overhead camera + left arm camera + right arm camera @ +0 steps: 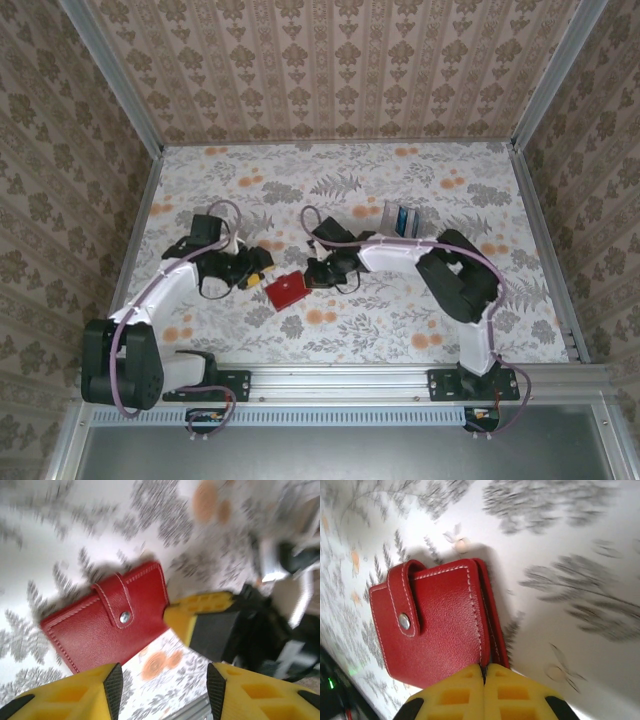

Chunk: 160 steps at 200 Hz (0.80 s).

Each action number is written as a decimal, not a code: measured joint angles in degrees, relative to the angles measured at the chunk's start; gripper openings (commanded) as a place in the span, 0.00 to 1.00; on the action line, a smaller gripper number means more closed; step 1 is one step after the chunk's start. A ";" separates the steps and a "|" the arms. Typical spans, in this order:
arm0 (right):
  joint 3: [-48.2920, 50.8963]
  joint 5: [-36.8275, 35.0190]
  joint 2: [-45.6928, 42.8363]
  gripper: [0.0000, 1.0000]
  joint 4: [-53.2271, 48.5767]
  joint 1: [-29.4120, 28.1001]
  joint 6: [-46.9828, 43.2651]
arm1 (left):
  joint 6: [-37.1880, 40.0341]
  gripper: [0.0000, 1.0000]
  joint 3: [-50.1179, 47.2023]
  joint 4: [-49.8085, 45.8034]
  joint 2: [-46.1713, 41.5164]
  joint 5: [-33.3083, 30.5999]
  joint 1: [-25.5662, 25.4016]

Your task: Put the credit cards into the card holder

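On the left, my left gripper [255, 268] hangs low over the flowered table [400, 325], just left of the red wallet [287, 291]. Its two yellow fingers [70, 696] stand apart, and nothing is between them; in the left wrist view I see the table in the gap and the wallet beyond it. The wallet lies flat near the middle of the table, between my two grippers. It is folded closed, and its strap [402, 595] is fastened with a small metal stud [404, 621]. On its right side is my right gripper [318, 275]. The jaws are pressed fully together, and the fingertips touch the edge of the wallet; if they pinch a thin part of it, I cannot tell. Further right and farther from me, well apart from the wallet, the blue cards [407, 216] stand in a small clear box [388, 214].
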<state>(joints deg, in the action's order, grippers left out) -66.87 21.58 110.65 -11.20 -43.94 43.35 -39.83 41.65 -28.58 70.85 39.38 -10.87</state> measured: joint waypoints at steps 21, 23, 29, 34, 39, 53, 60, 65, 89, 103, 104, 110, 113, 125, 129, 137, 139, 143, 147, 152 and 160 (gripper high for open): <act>7.80 -6.71 -6.78 0.00 5.51 -0.09 13.42 | -0.74 0.56 0.44 2.58 0.11 0.55 -0.42; 8.24 -7.23 -7.21 0.00 5.92 -0.09 14.56 | -0.90 0.57 0.44 2.78 0.11 0.59 -0.48; 9.16 -8.41 -8.00 0.00 7.26 -0.09 18.03 | -1.53 0.57 0.35 3.96 0.28 0.98 -1.09; 9.75 -9.44 -8.37 0.00 8.57 -0.09 21.22 | -2.08 0.57 0.33 4.94 0.48 1.31 -1.66; 10.25 -10.36 -8.50 0.00 10.27 -0.09 24.26 | -2.75 0.57 0.33 6.05 0.74 1.62 -2.25; 12.17 -12.55 -8.50 0.00 15.98 -0.22 32.15 | -4.52 0.57 0.33 8.94 1.51 2.49 -3.54; 13.25 -13.57 -8.50 0.00 18.80 -0.31 35.82 | -5.53 0.57 0.35 10.12 1.92 2.95 -3.91; 13.94 -14.21 -8.50 0.00 20.61 -0.37 38.38 | -6.12 0.57 0.42 10.84 2.21 3.06 -4.09; 15.63 -17.22 -8.50 0.00 27.04 -0.48 48.24 | -8.72 0.60 2.38 12.94 3.96 3.10 -4.44; 15.58 -18.58 -8.68 0.00 30.03 -0.46 51.95 | -9.35 0.64 5.53 13.60 5.88 3.04 -5.31; 15.58 -18.64 -8.70 0.00 30.16 -0.46 52.11 | -9.40 0.64 5.90 13.62 6.08 3.04 -5.42; 15.45 -18.86 -8.85 0.00 31.12 -0.44 53.20 | -9.33 0.65 7.34 13.53 6.75 2.67 -6.10; 15.32 -18.88 -8.94 0.00 31.47 -0.37 53.51 | -9.20 0.65 8.20 13.46 7.10 2.40 -6.54; 14.40 -19.08 -9.07 0.00 32.68 -0.07 54.60 | -9.25 0.66 10.58 13.40 7.72 1.20 -8.28; 14.16 -19.26 -9.11 0.00 33.18 -0.02 54.84 | -9.27 0.67 11.06 13.42 7.80 0.87 -8.70; 13.79 -19.61 -9.31 0.00 34.32 0.07 55.43 | -9.79 0.69 11.72 13.49 7.85 0.39 -9.53; 13.75 -19.67 -9.38 0.00 34.51 0.09 55.60 | -9.99 0.69 11.78 13.49 7.87 0.24 -9.73; 13.70 -19.80 -9.57 0.00 35.12 0.09 55.89 | -10.34 0.72 11.87 13.44 7.87 -0.22 -9.90; 13.68 -19.93 -9.77 0.00 35.63 0.09 56.22 | -10.62 0.73 11.89 13.38 7.87 -0.74 -10.12; 13.68 -19.96 -10.03 0.00 36.24 0.09 56.54 | -11.23 0.74 11.91 13.25 7.87 -1.38 -10.19; 13.68 -20.11 -10.32 0.00 37.31 0.22 57.18 | -12.00 0.76 11.91 12.79 7.87 -2.82 -10.47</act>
<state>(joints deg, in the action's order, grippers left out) -53.19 1.48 100.33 26.11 -43.72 100.53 -51.83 53.56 -15.79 78.72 36.56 -21.34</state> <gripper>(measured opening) 0.060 0.730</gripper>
